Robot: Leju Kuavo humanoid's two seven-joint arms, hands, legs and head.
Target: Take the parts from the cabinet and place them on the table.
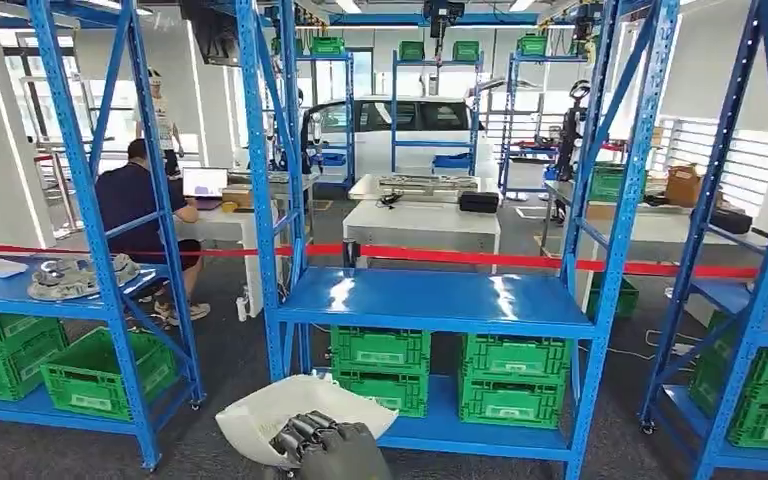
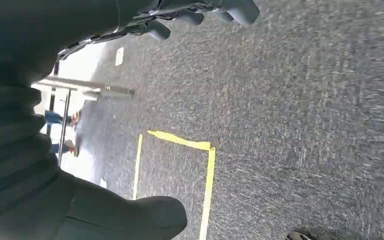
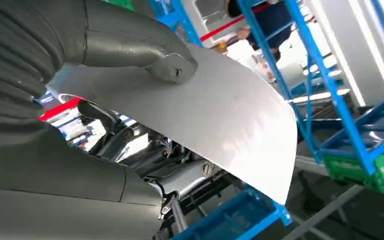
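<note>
So the right hand [image 1: 322,445] is low in the head view, down in front of the middle blue cabinet [image 1: 440,300], and it's holding a pale curved sheet part [image 1: 295,410]. The dark fingers [image 1: 305,432] are curled over the near edge of it. In the right wrist view you can see the grey thumb [image 3: 172,67] pressing on the top face of the part [image 3: 220,115] with the fingers tucked underneath, so it's a proper pinch grip, and the part sits tilted in the hand.

The left hand [image 2: 130,30] hangs over grey carpet with yellow tape lines [image 2: 207,170] on the floor. Its fingers [image 2: 240,9] are spread apart from the thumb [image 2: 150,215] with nothing between them.

The middle shelf of that cabinet is bare blue, with green crates [image 1: 450,370] stacked on the shelf below. The cabinet on the left has a grey metal part [image 1: 80,275] lying on its shelf. Behind a red barrier tape [image 1: 440,255] there's a white table [image 1: 420,215], and a person [image 1: 135,200] sits at a desk off to the left.
</note>
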